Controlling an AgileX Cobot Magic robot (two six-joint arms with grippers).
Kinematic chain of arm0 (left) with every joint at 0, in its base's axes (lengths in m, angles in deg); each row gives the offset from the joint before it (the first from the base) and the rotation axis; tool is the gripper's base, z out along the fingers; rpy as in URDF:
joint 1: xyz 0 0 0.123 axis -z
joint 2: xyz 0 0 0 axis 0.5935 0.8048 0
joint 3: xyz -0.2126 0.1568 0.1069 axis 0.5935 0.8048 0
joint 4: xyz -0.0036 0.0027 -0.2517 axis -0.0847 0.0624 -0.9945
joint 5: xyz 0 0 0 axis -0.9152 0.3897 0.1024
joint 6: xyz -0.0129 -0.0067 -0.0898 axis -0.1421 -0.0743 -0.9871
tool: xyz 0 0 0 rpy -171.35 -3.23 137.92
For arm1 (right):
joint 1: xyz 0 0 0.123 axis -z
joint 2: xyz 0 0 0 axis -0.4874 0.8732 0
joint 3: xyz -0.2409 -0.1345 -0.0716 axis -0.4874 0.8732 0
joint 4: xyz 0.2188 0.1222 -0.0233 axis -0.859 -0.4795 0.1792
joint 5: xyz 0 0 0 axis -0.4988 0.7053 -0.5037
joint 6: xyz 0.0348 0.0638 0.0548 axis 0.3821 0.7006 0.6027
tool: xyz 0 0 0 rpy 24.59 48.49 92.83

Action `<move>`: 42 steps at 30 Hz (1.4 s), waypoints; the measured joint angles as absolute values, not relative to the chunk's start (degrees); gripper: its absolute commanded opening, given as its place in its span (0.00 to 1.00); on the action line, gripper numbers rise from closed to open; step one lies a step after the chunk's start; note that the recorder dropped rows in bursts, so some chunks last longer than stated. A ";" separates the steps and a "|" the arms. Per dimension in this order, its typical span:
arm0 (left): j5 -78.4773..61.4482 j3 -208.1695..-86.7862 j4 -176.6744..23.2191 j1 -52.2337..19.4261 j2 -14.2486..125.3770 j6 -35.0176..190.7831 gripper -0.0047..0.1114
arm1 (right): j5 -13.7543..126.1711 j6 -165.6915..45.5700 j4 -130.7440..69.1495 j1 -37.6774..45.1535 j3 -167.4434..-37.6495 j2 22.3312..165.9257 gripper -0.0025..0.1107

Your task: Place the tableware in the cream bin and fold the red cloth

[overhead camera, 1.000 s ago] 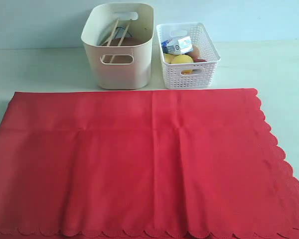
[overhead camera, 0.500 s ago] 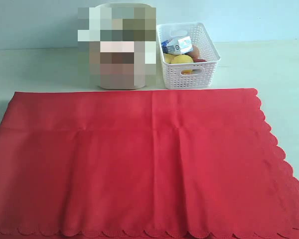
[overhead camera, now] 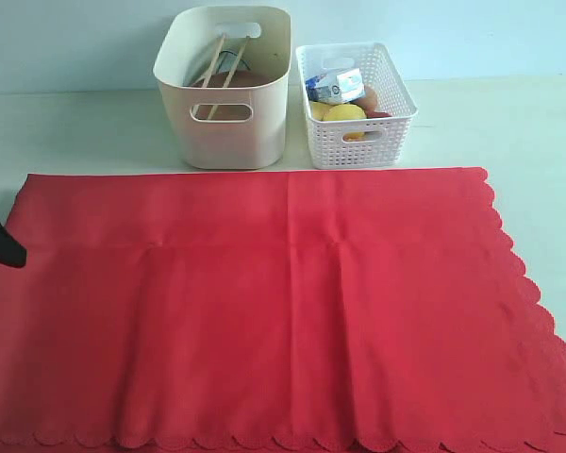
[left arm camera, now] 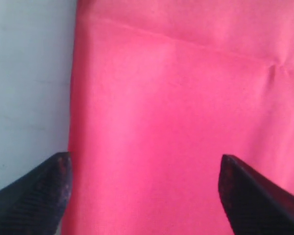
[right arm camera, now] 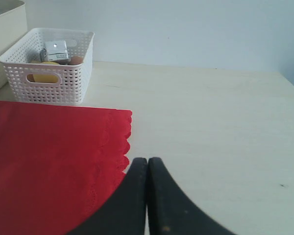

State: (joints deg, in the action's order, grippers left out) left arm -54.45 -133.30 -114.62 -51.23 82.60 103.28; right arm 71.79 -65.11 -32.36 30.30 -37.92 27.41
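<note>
The red cloth [overhead camera: 264, 302] lies spread flat over the near table, scalloped along its right and front edges. Behind it stands the cream bin [overhead camera: 226, 132], holding two wooden chopsticks [overhead camera: 217, 66] that lean over a brown plate [overhead camera: 241, 77]; the other tableware is hidden. My left gripper [overhead camera: 9, 253] shows as a dark tip at the cloth's far-left edge. In the left wrist view this gripper [left arm camera: 144, 164] is open and straddles the cloth's [left arm camera: 186, 122] edge, holding nothing. My right gripper [right arm camera: 147, 161] is shut and empty beside the cloth's scalloped corner [right arm camera: 112, 142], out of the exterior view.
A white lattice basket [overhead camera: 356, 118] with a milk carton [overhead camera: 335, 87], a lemon [overhead camera: 344, 113] and other food stands right of the cream bin. Bare pale table [right arm camera: 215, 122] stretches right of the cloth, and a strip [left arm camera: 29, 73] runs along its left edge.
My left gripper has come into the exterior view at the cloth's left edge. The cloth and both containers have not moved.
</note>
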 measured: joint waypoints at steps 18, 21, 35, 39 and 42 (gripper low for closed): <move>-50.89 -133.30 -115.99 -54.20 85.99 106.62 0.71 | 71.79 -65.11 -32.36 30.30 -37.92 27.41 0.02; -51.35 -133.30 -115.99 -54.20 86.77 107.30 0.71 | 71.79 -65.11 -32.36 30.30 -37.92 27.41 0.02; -53.39 -133.10 -118.25 -54.20 90.55 112.83 0.71 | 71.79 -65.11 -32.36 30.30 -37.92 27.41 0.02; -54.80 -133.43 -119.45 -54.44 91.28 113.83 0.71 | 71.79 -65.11 -32.36 30.30 -37.92 27.41 0.02; -55.49 -133.56 -119.99 -54.44 91.63 114.15 0.68 | 71.79 -65.11 -32.36 30.30 -37.92 27.41 0.02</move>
